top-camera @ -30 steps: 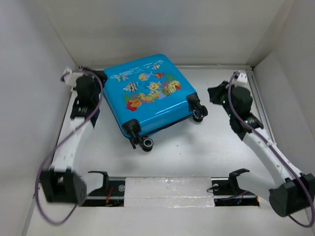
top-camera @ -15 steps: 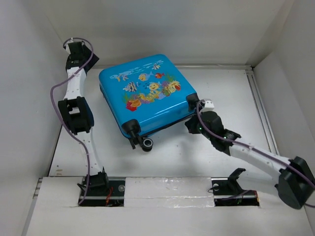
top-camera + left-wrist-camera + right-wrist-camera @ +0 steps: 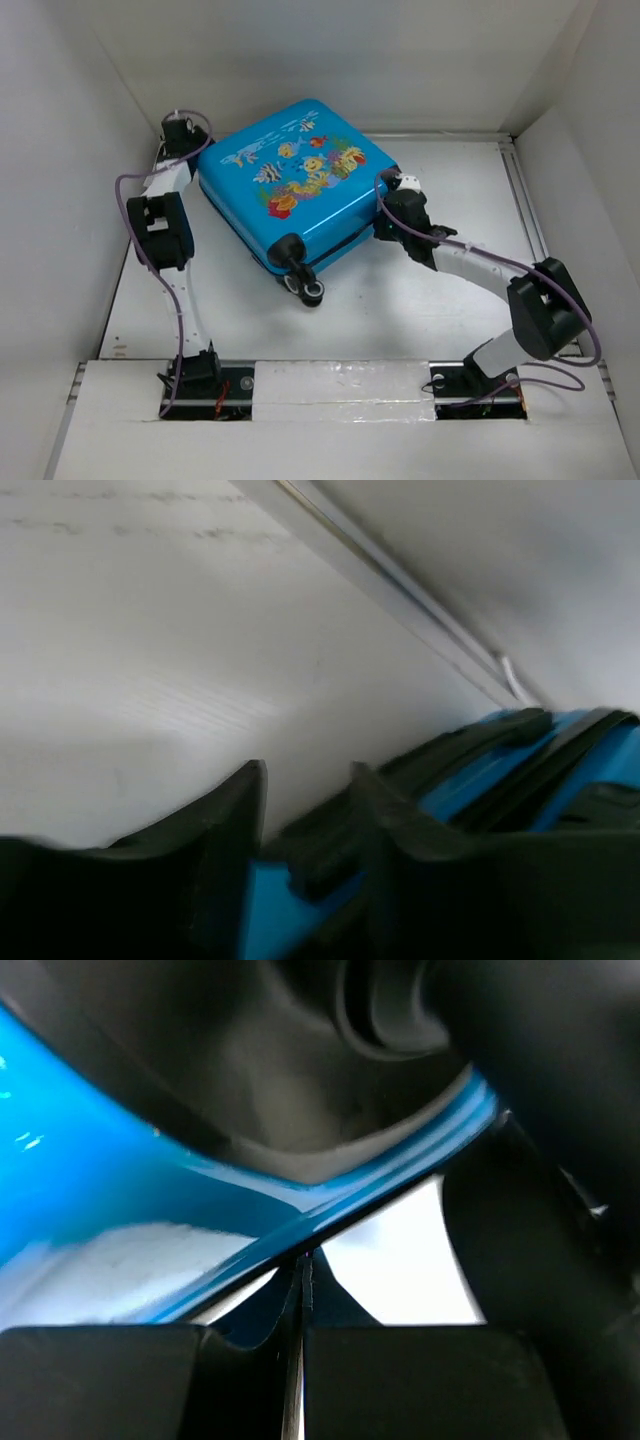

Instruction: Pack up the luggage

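White-walled table [image 3: 440,290]: the right gripper [image 3: 385,222], fingers pressed together, noses the wheel-end corner of the one blue fish-print suitcase [image 3: 295,190], which lies flat and zipped to its left. The left gripper [image 3: 188,140], jaws parted, is beside the far-left corner. The case runs diagonally between both arms, equally near.
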Controlling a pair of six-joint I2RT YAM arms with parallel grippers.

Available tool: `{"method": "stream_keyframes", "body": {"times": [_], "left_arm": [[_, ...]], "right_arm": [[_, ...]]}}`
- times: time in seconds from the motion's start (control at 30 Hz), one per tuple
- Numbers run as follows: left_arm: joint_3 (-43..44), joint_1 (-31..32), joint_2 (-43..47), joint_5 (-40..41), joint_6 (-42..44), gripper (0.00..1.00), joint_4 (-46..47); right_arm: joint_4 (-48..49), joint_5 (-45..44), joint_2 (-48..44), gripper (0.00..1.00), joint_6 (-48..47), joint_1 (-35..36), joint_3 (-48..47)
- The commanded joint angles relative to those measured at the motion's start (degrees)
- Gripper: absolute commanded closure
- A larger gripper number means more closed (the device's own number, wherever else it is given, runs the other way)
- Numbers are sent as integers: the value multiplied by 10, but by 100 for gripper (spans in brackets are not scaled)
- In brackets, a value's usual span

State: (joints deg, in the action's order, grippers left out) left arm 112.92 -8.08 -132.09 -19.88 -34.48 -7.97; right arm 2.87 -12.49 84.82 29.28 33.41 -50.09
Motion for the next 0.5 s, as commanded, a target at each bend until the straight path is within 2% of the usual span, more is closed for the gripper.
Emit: {"method": "stream_keyframes", "body": {"times": [0.0,0.03,0.07,0.1,0.13,0.2,0.23,0.27,0.3,0.47], "left_arm": [[-238,34,133,-39,-64,68,117],[-307,41,163,-33,-93,73,165],[-371,41,193,-14,-153,75,208],[-432,46,222,-2,-173,75,285],[-530,52,250,14,-185,78,309],[-608,69,336,75,-199,83,338],[-641,77,364,88,-199,83,344],[-701,99,419,104,-199,88,344],[-726,111,445,133,-199,88,344],[-839,204,604,214,-224,90,300]], "right_arm": [[95,4,45,100,-10,-32,-90],[95,11,60,100,-15,-32,-104],[95,24,74,100,-15,-38,-119],[87,24,87,100,-22,-38,-147],[82,31,110,100,-22,-44,-161],[82,53,130,100,-31,-49,-194],[77,68,141,100,-40,-57,-207],[72,83,163,100,-47,-57,-223],[64,131,177,100,-47,-66,-242],[-45,224,292,98,-83,-66,-450]]}}
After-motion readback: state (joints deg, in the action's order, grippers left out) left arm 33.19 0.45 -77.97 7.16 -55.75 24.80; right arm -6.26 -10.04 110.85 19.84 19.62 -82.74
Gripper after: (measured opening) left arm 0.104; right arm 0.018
